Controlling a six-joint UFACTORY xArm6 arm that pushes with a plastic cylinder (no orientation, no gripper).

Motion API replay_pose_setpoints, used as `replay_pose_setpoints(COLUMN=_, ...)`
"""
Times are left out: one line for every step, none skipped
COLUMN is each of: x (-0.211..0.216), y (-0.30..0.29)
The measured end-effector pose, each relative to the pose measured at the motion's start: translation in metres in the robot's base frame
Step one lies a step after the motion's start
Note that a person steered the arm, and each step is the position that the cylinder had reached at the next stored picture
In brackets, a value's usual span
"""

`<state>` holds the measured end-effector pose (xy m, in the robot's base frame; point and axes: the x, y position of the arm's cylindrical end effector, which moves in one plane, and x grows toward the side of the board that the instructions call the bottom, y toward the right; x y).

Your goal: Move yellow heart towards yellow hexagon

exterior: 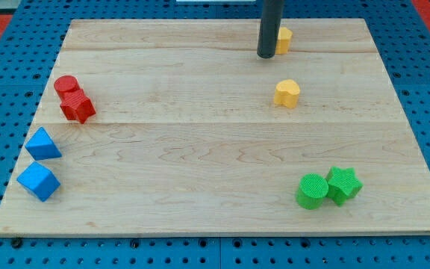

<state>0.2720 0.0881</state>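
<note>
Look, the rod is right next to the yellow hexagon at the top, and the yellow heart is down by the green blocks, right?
Not quite. My tip is beside the yellow hexagon, but the camera view shows the yellow heart just below the hexagon, far above the green blocks.

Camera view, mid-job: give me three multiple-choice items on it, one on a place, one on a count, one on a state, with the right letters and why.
1. Where is my tip?
A. just left of the yellow hexagon, at the view's top
B. between the green blocks
C. beside the blue blocks

2. How many red blocks are on the board?
A. one
B. two
C. four

3. The yellow heart is:
A. touching the hexagon
B. stacked on a green block
C. apart from the hexagon, below it

Answers: 1 A, the rod ends next to the hexagon. 2 B, a red pair lies at the left. 3 C, bare wood separates them.
</note>
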Motion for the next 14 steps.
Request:
replay_pose_setpoints(x=-0.014, y=0.056)
replay_pose_setpoints(x=-0.004, y=0.074)
replay_pose_setpoints(x=0.082, y=0.138)
replay_pose_setpoints(x=0.17, y=0.128)
replay_pose_setpoints(x=0.141, y=0.054)
replay_pose_setpoints(x=0.112, y=0.016)
replay_pose_setpoints(x=0.136, y=-0.005)
replay_pose_setpoints(x=0.087, y=-0.027)
replay_pose_setpoints(x=0.051, y=0.008)
replay_pose_setpoints(x=0.041, y=0.035)
replay_pose_setpoints(x=0.043, y=0.037)
replay_pose_setpoints(x=0.064, y=0.034)
replay_pose_setpoints(x=0.079, y=0.054)
replay_pose_setpoints(x=0.049, y=0.067)
